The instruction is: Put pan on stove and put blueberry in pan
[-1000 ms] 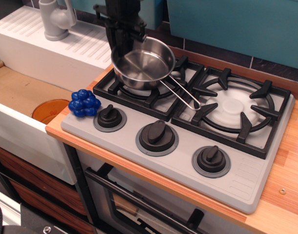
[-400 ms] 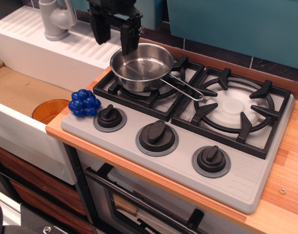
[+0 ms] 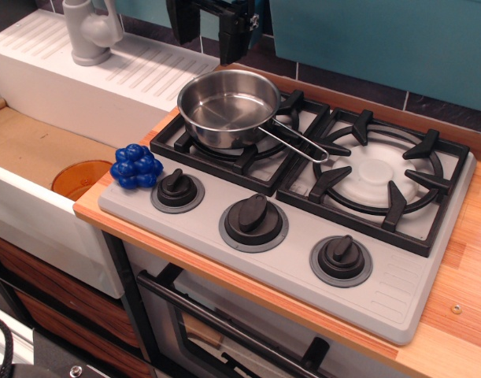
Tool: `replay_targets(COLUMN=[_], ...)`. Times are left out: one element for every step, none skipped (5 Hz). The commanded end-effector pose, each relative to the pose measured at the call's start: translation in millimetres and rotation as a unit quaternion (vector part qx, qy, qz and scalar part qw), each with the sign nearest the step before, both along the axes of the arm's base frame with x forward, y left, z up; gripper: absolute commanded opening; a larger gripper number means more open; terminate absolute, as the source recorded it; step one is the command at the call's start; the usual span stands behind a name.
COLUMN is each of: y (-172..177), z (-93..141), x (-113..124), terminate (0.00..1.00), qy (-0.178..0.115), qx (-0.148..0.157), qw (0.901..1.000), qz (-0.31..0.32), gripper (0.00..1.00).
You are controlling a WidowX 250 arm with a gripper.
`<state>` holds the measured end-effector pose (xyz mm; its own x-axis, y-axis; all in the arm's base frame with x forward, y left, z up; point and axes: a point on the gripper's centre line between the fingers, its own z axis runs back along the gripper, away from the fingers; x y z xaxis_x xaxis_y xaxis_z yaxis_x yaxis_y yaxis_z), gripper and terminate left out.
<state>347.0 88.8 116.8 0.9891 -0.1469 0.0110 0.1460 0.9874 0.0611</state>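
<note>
Here the light grey toy cooktop point(image 3: 303, 236) lies on a wooden counter point(image 3: 453, 331), its left front corner close to the counter's left edge, where a white sink basin point(image 3: 35, 213) drops away. The small shiny stainless-steel frying pan point(image 3: 224, 106) sits on the left black burner grate point(image 3: 248, 150), its thin wire loop handle point(image 3: 299, 143) reaching right toward the other grate point(image 3: 378, 177). That right grate is bare, and three black round knobs point(image 3: 254, 219) line the stove's front. The bright blue bumpy blueberry cluster point(image 3: 136, 165) rests at the stove's left front corner, just beside the leftmost knob and close to the counter's edge; an orange round disc point(image 3: 81, 178) lies in the sink below it. The black gripper point(image 3: 212, 27) hangs at the top edge of the picture, above and behind the pan, clear of its rim and well apart from the blueberry. Its two fingers stand apart with nothing between them. A grey faucet point(image 3: 90, 31) stands to the gripper's left.
</note>
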Motion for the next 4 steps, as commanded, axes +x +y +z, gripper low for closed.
replay_targets(y=[1.2,1.2,17.8,22.2], z=[28.8,28.8,35.1,34.6], x=[5.7,5.7,-21.4,-40.9], terminate=[0.0,0.0,0.0,0.0], qy=[-0.04,-0.04,-0.073,-0.089], qx=[0.012,0.012,0.046,0.073], qw=[0.9991,0.9991,0.9962,0.993], qz=[0.002,0.002,0.01,0.026], gripper=[1.0,1.0,1.0,1.0])
